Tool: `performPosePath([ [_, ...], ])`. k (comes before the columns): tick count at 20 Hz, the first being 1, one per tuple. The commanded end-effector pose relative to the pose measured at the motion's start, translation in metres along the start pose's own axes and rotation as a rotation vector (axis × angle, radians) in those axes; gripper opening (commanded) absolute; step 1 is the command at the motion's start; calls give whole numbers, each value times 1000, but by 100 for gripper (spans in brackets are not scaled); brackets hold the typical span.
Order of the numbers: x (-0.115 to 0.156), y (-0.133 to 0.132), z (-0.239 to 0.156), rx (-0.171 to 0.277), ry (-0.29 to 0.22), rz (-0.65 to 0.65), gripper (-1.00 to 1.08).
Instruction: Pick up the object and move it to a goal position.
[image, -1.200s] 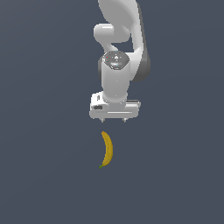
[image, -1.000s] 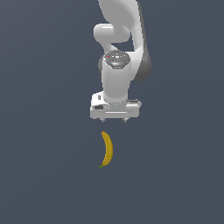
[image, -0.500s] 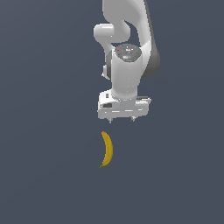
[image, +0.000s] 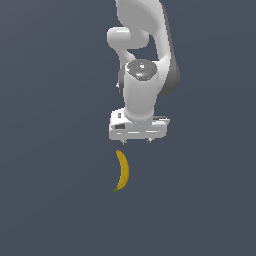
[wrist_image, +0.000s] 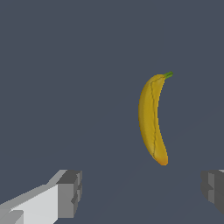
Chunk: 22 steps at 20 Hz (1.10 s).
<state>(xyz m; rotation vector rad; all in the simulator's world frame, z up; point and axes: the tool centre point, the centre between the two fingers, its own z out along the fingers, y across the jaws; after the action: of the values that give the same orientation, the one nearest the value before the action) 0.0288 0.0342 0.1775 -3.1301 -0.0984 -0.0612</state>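
Item 1: banana (image: 122, 170), yellow, curved, one end tipped with a short green stem. It lies alone on the dark grey floor (image: 50, 200), just beyond the fingertips and a little toward the exterior view's left of the hand's centre line. Nothing touches it. In the wrist view the banana (wrist_image: 152, 119) sits ahead of the gap between the fingers, nearer one finger than the other.

Item 2: gripper (image: 135, 141), white, pointing straight down from the arm (image: 145, 65). Fingers (wrist_image: 70, 193) spread wide apart, holding nothing. Whether the tips are above the floor or on it seems unclear; probably above
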Motion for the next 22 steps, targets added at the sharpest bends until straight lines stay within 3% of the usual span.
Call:
performPosePath([
  [1, 5, 6, 9, 0, -4, 10, 100],
  [14, 36, 53, 86, -7, -31, 78, 100],
  [22, 41, 66, 109, -10, -39, 96, 100],
])
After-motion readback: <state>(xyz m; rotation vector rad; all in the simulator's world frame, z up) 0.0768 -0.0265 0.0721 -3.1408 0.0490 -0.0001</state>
